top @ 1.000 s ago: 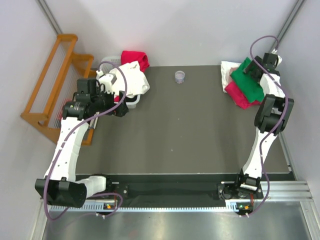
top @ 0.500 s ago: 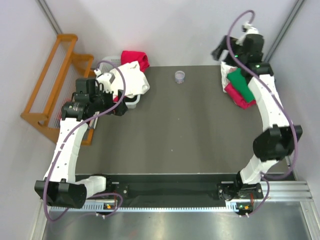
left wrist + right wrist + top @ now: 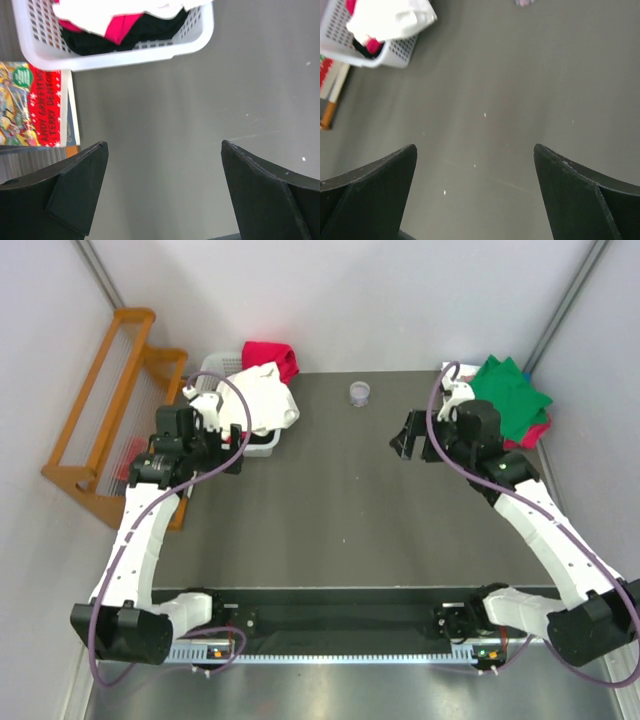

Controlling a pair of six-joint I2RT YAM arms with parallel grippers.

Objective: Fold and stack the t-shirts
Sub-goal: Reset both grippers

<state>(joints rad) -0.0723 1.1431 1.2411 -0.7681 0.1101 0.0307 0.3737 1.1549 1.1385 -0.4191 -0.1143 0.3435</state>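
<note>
A folded green t-shirt (image 3: pixel 512 395) lies on a magenta-red one (image 3: pixel 534 433) at the table's far right corner. A white t-shirt (image 3: pixel 262 400) and a magenta-red one (image 3: pixel 272 357) spill from the white basket (image 3: pixel 258 448) at the far left; they also show in the left wrist view (image 3: pixel 125 12) and the right wrist view (image 3: pixel 395 19). My right gripper (image 3: pixel 412 437) is open and empty over bare table, left of the stack. My left gripper (image 3: pixel 233 452) is open and empty just in front of the basket (image 3: pixel 125 50).
A small clear cup (image 3: pixel 360 393) stands at the table's far edge, middle. An orange wooden rack (image 3: pixel 100 410) stands left of the table. A colourful book (image 3: pixel 35 105) lies beside the basket. Grey walls close the back and sides.
My right arm has risen and swung from the stack to above the table left of it, gripper empty. The green t-shirt now lies spread on top. The left arm barely moved.
</note>
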